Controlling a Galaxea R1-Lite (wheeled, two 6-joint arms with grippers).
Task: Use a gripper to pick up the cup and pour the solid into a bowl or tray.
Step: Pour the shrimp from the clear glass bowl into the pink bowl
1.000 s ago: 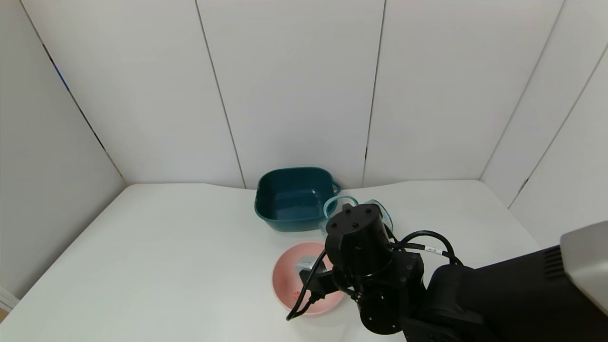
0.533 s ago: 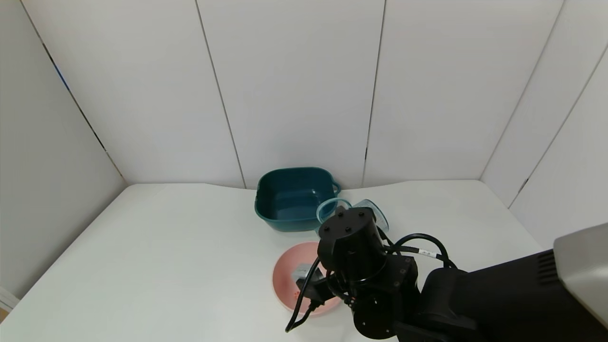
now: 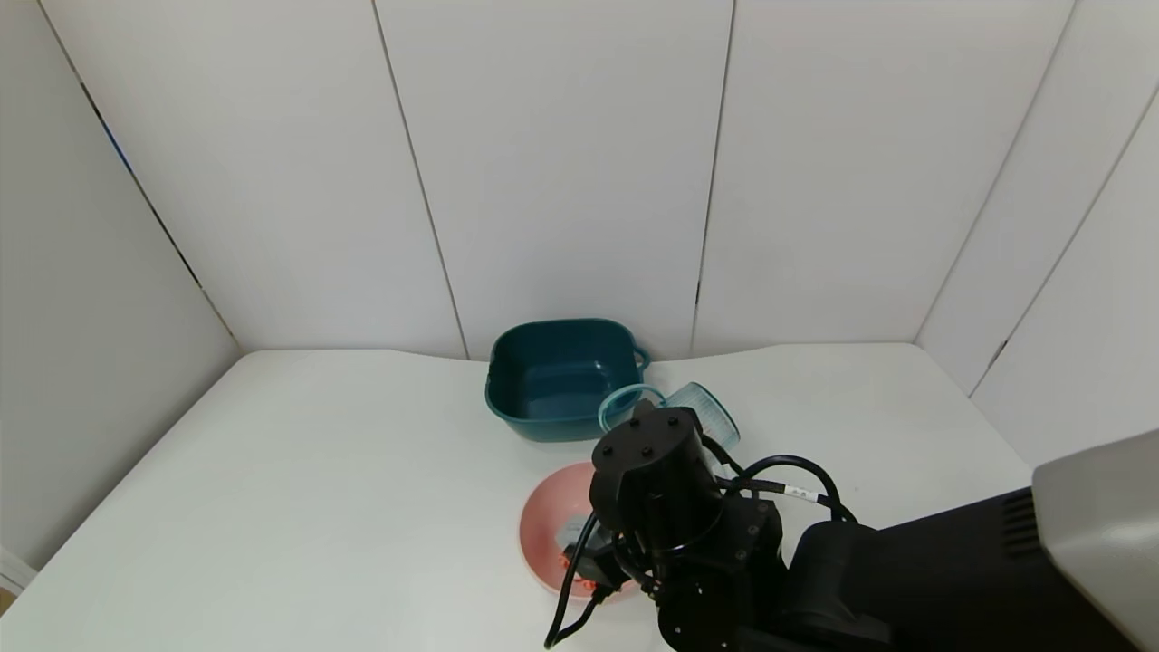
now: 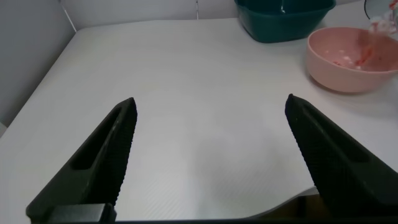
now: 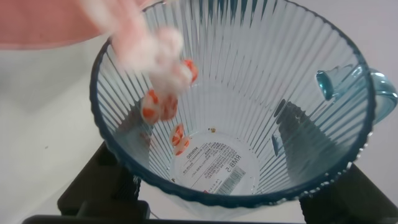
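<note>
Blurring solid (image 5: 163, 74) leaving tilted cup (image 5: 261, 106)

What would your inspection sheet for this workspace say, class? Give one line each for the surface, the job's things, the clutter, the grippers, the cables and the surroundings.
Surface: white table, no spills seen.
Job's things: ribbed blue cup tipped toward the pink bowl; red-orange and white pieces sliding toward its rim, a few already in the bowl.
Clutter: dark teal tub at the back, beside the cup; it looks empty.
Grippers: right gripper shut on the cup above the bowl; left gripper open, over bare table, away from the work.
Cables: black cable loops from the right wrist, hanging near the bowl's rim.
Surroundings: white panel walls; nothing else seen.
</note>
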